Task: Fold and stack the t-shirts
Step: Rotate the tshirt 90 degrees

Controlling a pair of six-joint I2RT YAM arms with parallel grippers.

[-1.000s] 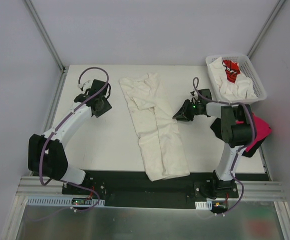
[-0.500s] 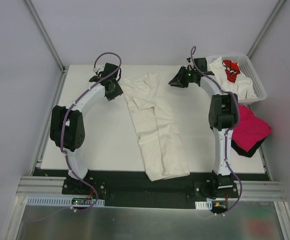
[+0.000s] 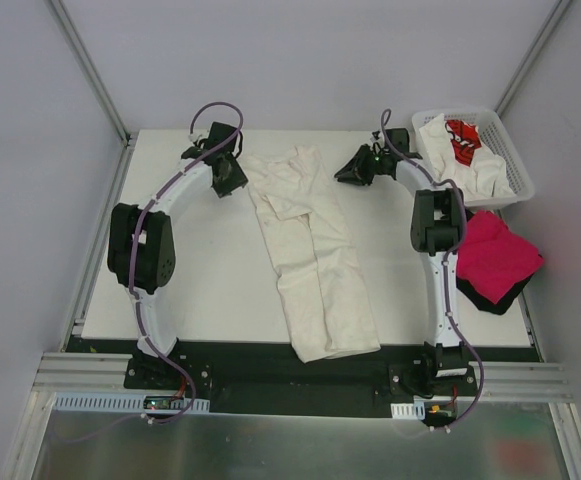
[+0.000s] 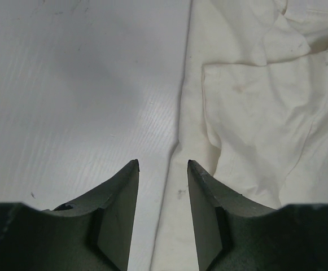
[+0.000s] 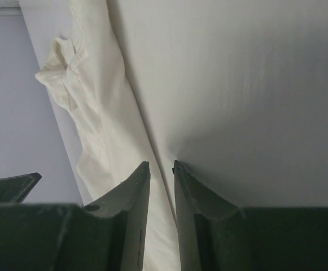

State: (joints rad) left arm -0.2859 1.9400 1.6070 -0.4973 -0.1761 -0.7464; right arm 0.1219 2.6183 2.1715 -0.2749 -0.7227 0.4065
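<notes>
Black plastic at the left: left gripper (image 3: 230,181), near the far edge of the table (image 3: 220,290), just beside the left border of the cream t-shirt (image 3: 313,255). Jaws apart, nothing between them, aimed down at the cloth's edge in the wrist view.

Down the middle, from far edge to near edge: the cream t-shirt, already folded lengthwise into a long strip, collar end far, lying slightly slanted.

Right of its far end: right gripper (image 3: 345,174), jaws only narrowly apart, empty, low beside the cloth.

Far-right corner: white basket (image 3: 518,165) with more pale shirts and a red-printed t-shirt (image 3: 461,138). Along the right edge: magenta t-shirt (image 3: 495,252) lying on a black t-shirt (image 3: 480,298).

Looks set for a two-sided pinch of the far end. Risks:
- narrow right jaws riding over the hem instead of around it
- catching only the top layer, so the lengthwise fold peels open on lifting
- uneven pull from the two sides, skewing the strip further
</notes>
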